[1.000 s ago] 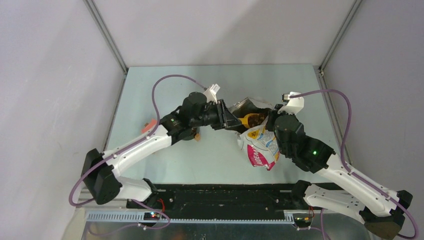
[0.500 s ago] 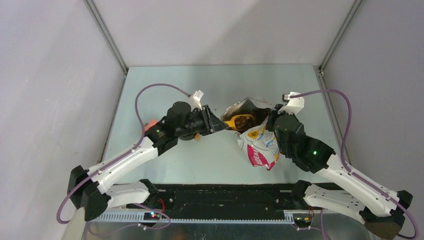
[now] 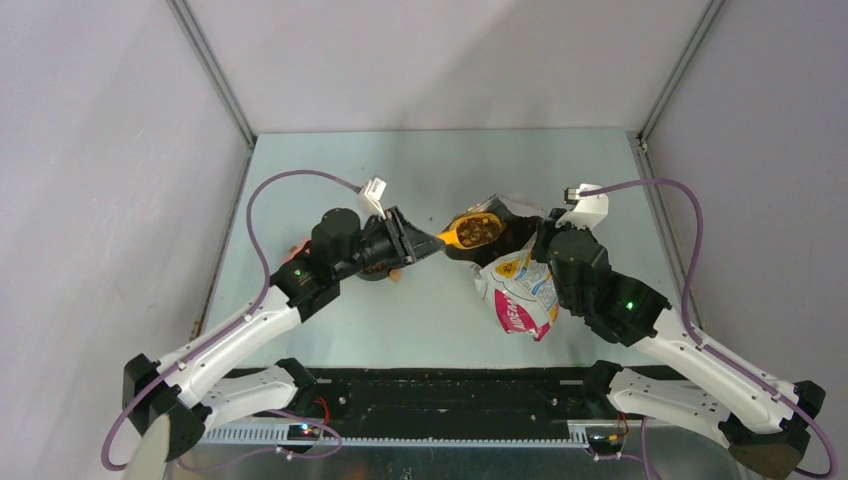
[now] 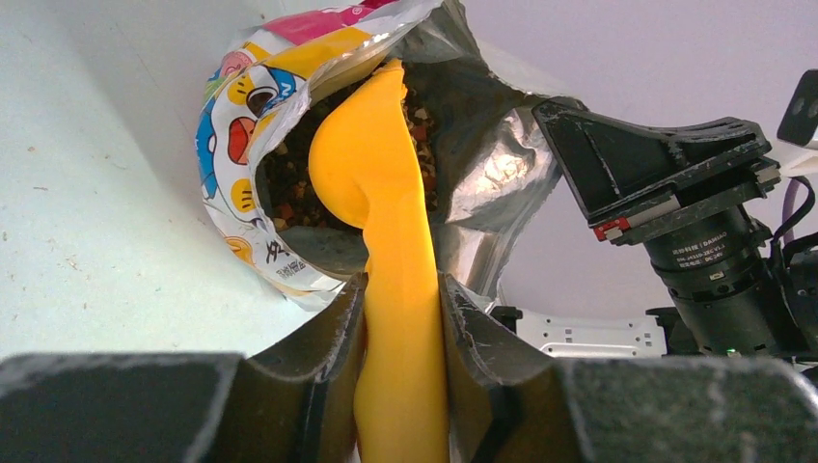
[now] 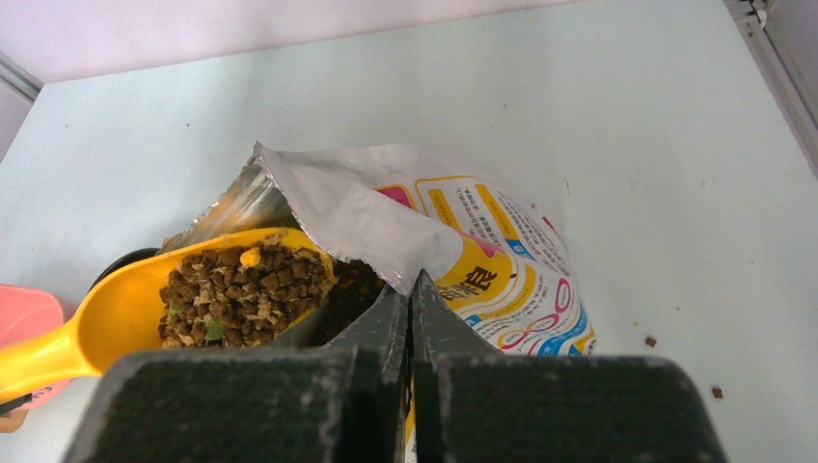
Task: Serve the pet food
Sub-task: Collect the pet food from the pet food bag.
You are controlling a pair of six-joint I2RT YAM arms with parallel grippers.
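Right wrist view: pet food (image 5: 246, 289) heaped in a yellow scoop (image 5: 116, 313) at the mouth of the bag (image 5: 502, 275).
The brown kibble fills the scoop's bowl just left of the right fingers (image 5: 391, 318), level with their tips, and more kibble shows inside the bag behind it. The right fingers are pressed together on the bag's foil lip. The left fingers (image 4: 338, 333) pinch the scoop's handle between them, with the bowl straight ahead of their tips in the bag opening. The printed bag is held up by its lip over the pale table (image 5: 675, 145), extending to the right of the right fingers.
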